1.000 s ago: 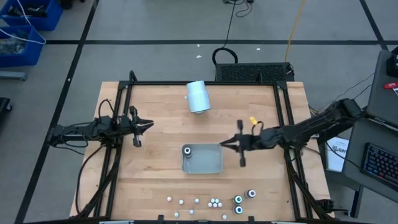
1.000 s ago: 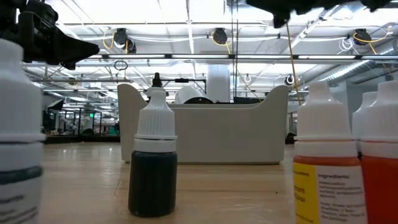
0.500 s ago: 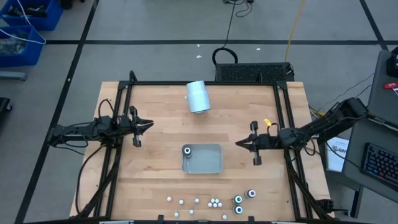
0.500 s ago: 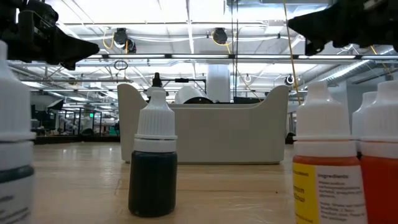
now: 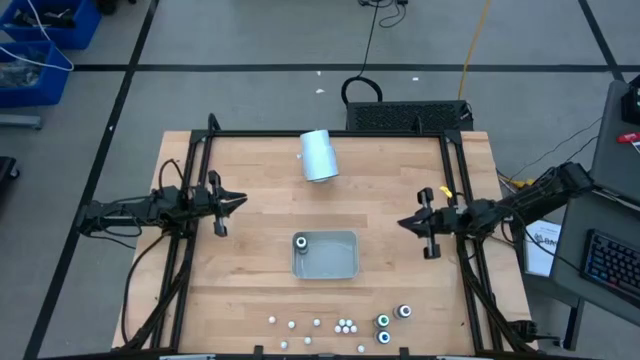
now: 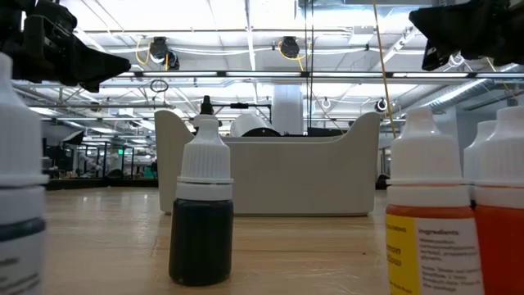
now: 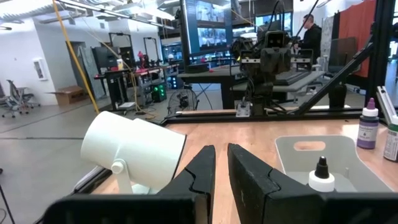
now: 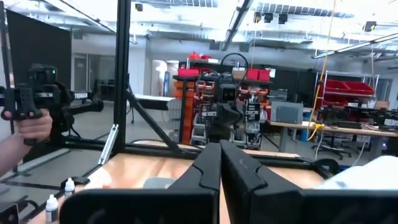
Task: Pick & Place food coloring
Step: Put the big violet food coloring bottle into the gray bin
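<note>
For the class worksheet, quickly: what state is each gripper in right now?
Left gripper: nearly closed with a thin gap, empty, at the table's left edge.
Right gripper: shut, empty, at the right edge.

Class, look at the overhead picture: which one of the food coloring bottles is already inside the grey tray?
The dark-capped bottle standing in the tray's far left corner. All the other bottles stand in a loose row on the bare wood by the table's near edge.
</note>
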Controlling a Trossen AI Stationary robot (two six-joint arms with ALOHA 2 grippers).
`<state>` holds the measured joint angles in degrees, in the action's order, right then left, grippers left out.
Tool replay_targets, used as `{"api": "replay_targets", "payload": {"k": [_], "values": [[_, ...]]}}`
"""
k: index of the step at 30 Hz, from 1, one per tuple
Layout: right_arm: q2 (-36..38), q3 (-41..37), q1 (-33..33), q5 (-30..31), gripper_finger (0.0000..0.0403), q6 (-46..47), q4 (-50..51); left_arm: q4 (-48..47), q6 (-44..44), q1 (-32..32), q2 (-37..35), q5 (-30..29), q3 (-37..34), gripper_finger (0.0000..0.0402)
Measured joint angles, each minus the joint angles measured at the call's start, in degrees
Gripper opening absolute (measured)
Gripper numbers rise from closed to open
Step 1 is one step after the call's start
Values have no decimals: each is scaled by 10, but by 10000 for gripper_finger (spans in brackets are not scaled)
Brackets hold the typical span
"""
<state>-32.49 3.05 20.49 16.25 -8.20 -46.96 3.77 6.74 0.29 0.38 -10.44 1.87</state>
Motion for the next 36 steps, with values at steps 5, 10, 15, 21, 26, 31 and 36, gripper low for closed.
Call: {"api": "replay_targets", "payload": {"k": [5, 10, 15, 21, 26, 31, 36], "values": [[20, -1, 0, 0, 0, 6, 52, -7, -13, 0, 0, 13, 0, 51], [20, -1, 0, 0, 0, 19, 60, -7, -13, 0, 0, 13, 0, 51], [20, -2, 0, 0, 0, 0, 72, -7, -13, 0, 0, 13, 0, 51], [20, -2, 0, 0, 0, -4, 87, -6, -12, 0, 0, 13, 0, 51], [20, -2, 0, 0, 0, 11, 100, -6, 3, 0, 0, 8, 0, 51], [19, -2, 0, -1, 0, 14, 103, -6, 4, 0, 0, -6, 0, 51], [9, 43, 9, 0, 0, 5, 144, -6, 3, 0, 0, -6, 0, 51]]}}
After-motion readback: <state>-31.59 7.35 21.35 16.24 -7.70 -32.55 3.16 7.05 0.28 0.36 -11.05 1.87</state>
